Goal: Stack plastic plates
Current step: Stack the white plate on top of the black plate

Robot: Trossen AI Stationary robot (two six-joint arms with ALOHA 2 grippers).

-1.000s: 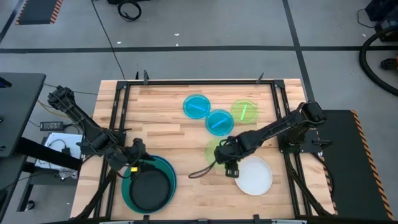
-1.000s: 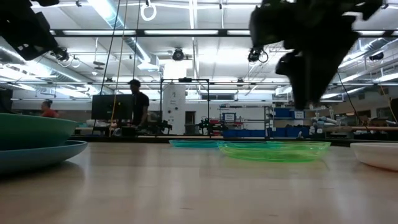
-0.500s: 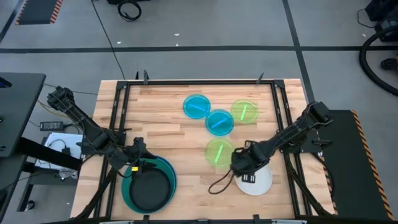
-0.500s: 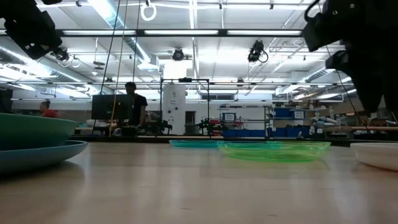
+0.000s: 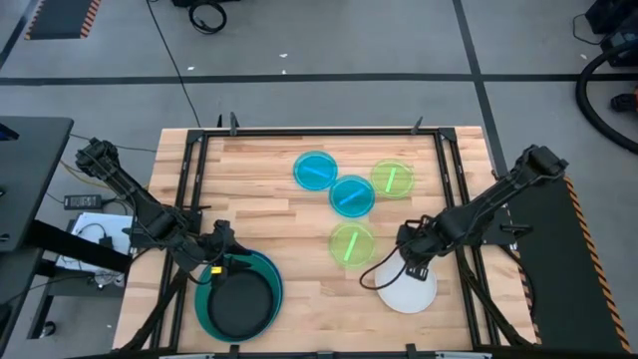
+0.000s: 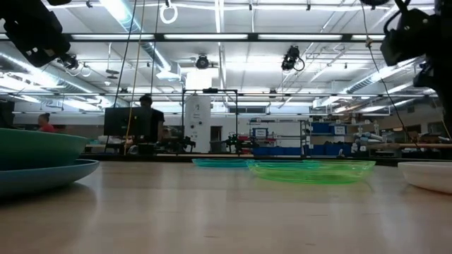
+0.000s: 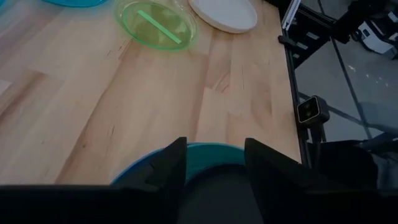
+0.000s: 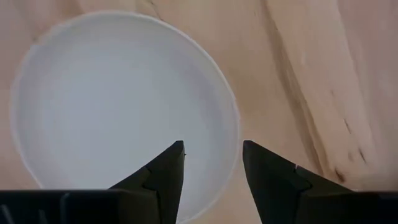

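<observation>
A black plate lies inside a teal plate, which sits on a blue plate near the table's near left corner. My left gripper hovers open over this stack's far rim. A white plate rests flat on the wood near the right side. My right gripper is open above it, over the plate's rim. Two cyan plates and two lime green plates lie flat and apart in the middle.
A black metal frame runs along the table's edges. A thin cable loops below the right arm, by the white plate. Bare wood lies between the stack and the white plate. People stand far off in the room.
My right gripper has moved from beside the nearer lime green plate toward the table's right edge, ending over the white plate, and has stayed at about the same height. The lime green plate stays where it was. The left arm has kept still.
</observation>
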